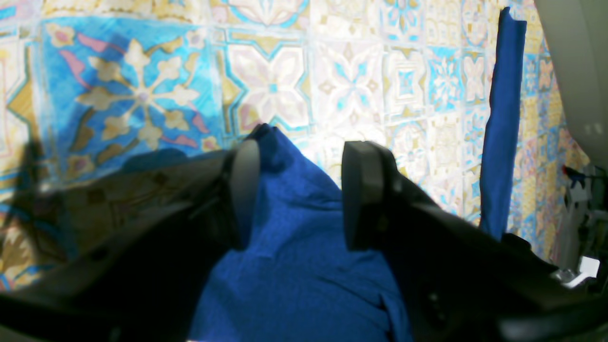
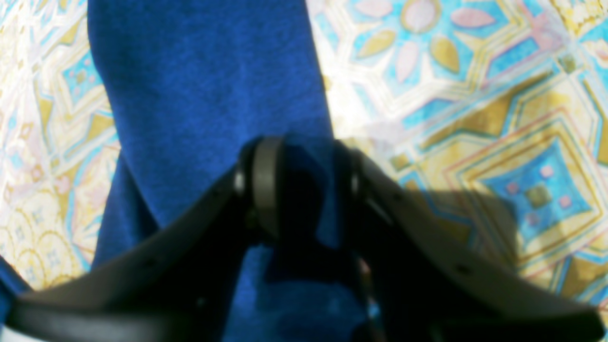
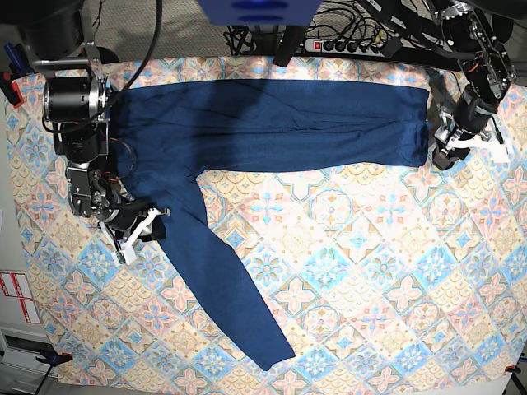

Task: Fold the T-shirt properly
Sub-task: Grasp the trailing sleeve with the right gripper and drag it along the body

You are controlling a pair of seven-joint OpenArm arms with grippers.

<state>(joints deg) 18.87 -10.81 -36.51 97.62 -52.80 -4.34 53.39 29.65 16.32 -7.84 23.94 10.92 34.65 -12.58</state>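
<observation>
Blue T-shirt (image 1: 294,266) fabric is lying below the two dark fingers (image 1: 363,194) of the left end effector (image 1: 299,190), which are standing apart, empty, above the patterned bench (image 1: 342,80) cloth.

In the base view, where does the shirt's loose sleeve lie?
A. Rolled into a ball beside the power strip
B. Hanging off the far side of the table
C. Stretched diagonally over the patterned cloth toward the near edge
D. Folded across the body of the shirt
C: the T-shirt lies as a band along the far side, and one sleeve runs diagonally from it across the patterned tablecloth toward the near edge.
</observation>
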